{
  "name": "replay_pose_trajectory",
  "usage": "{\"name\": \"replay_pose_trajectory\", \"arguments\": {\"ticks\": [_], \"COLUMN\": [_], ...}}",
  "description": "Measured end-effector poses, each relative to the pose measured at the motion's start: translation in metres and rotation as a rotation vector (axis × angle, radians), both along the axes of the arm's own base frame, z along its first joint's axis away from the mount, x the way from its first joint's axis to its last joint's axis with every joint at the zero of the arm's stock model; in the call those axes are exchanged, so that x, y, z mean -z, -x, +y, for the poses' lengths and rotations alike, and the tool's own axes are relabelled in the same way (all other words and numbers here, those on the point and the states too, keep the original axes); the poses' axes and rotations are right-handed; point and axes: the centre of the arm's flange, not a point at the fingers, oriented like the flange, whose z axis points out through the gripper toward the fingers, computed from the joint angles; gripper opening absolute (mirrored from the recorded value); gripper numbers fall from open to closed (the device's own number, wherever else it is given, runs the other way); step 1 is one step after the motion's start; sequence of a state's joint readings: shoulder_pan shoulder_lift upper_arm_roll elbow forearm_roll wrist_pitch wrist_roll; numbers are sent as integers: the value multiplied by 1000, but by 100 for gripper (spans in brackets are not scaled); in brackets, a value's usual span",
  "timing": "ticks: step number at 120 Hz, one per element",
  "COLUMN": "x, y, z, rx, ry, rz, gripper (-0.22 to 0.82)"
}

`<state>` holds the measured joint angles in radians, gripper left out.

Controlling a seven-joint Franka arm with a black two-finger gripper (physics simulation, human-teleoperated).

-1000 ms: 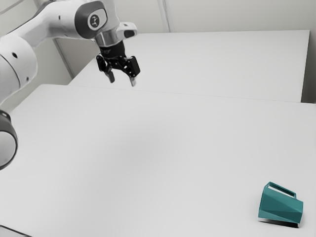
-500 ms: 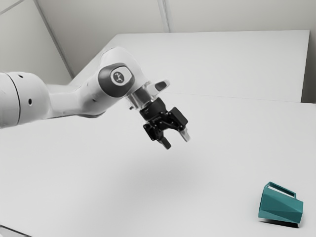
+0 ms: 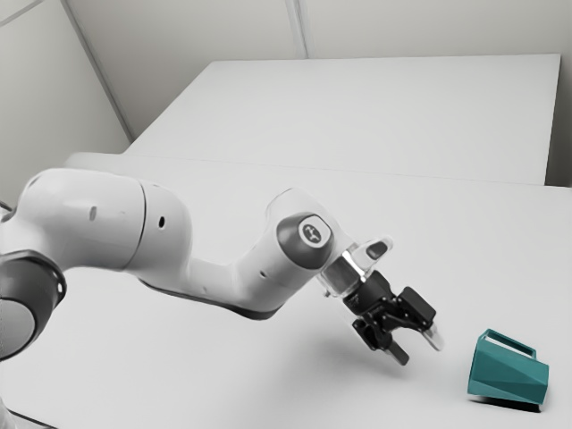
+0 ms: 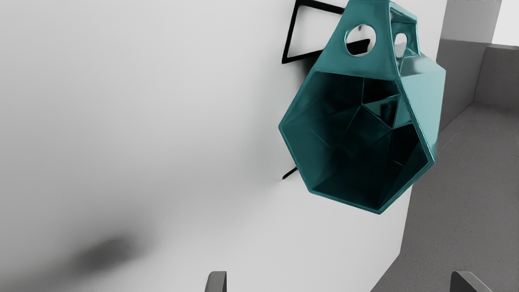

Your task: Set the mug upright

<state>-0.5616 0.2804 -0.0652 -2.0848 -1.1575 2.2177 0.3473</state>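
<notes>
Teal faceted mug [image 3: 509, 374] is lying on its side on the white table [image 3: 268, 384], just beyond the fingertips and not touching them. Its open mouth faces the jaws, with the handle [image 4: 383, 52] on the upper side. Jaws are spread wide, nothing pinched. Wrist view has the mug within the jaw span but off-centre, nearer one finger than the other; centre it before going in, or that finger may clip the rim [image 4: 377, 210] and shove the mug away. Step in hand, my read: approach for a grasp. I'd come in slowly, put one finger on each side of the body and keep both clear of the handle. Close evenly; the angled faces could slip or twist under an uneven squeeze. Then lift just enough for the base to clear, roll the mouth upward, set the base flat and only then let go. A release while tilted could tip it back over. Pose: arm reaches in from the exterior view's left, elbow bent, hand low, gripper [image 3: 418, 350] slanted down and toward the mug. Level it off if the lower finger gets close to the table.
</notes>
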Motion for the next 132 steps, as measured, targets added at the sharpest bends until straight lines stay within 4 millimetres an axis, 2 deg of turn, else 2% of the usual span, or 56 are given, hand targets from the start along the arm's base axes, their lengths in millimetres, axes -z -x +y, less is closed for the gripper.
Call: {"name": "replay_pose_trajectory", "arguments": {"ticks": [12, 27, 63, 81, 111, 132], "x": [7, 2, 10, 14, 9, 16], "y": [6, 8, 20, 20, 14, 10], "z": [-15, -29, -49, -54, -75, -82], "rx": [-12, -31, -69, -67, -39, -28], "ry": [31, 86, 184, 203, 232, 232], "rz": [-14, -40, -56, -82, -153, -183], "gripper": [60, 60, 60, 60, 60, 60]}}
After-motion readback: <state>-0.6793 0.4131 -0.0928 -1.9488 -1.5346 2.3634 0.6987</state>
